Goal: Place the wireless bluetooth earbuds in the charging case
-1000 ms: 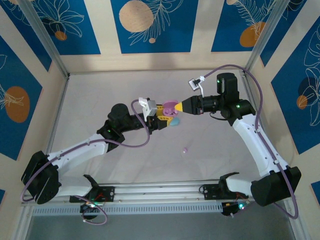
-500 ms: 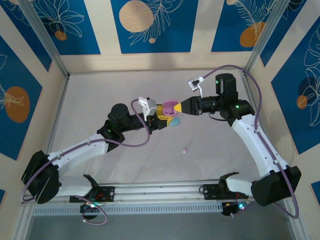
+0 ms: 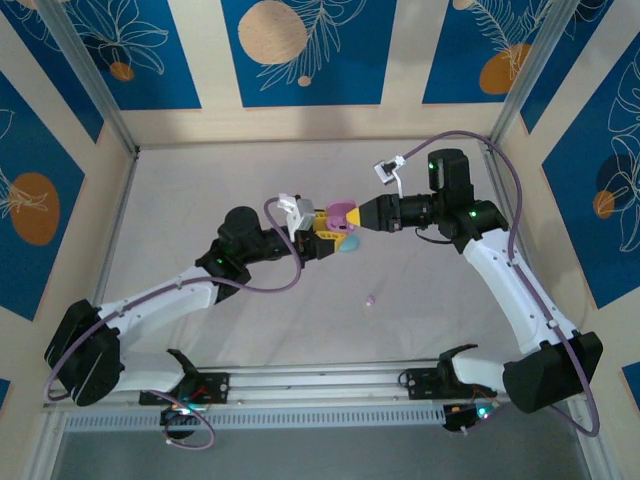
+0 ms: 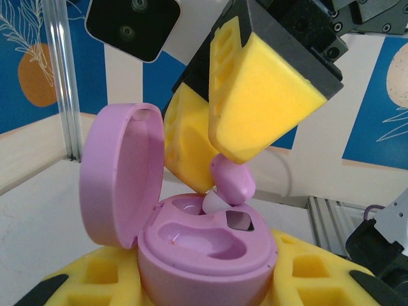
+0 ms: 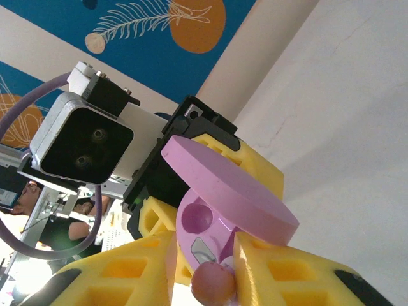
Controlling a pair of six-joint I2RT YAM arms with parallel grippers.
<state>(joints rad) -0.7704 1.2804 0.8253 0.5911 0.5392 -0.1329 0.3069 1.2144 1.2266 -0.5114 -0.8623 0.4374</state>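
Observation:
My left gripper [image 3: 318,238] is shut on the pink charging case [image 4: 210,248], held above the table with its lid [image 4: 121,185] swung open. A pink earbud [image 4: 233,182] stands tilted with its white tip in the case's far well; the near well is empty. My right gripper [image 3: 352,214] meets the case from the right, and its yellow fingers [image 4: 261,95] hang just over the earbud. In the right wrist view the earbud [image 5: 213,285] sits between the parted jaws of that gripper [image 5: 204,255], against the right pad with a gap on the left.
A teal case [image 3: 349,244] lies on the table just below the two grippers. One small pink earbud [image 3: 371,299] lies loose on the table nearer the front. Patterned walls and metal posts enclose the table.
My right gripper's jaws have parted a little around the pink earbud, which now rests with its tip in the case. The left gripper and the case have stayed put.

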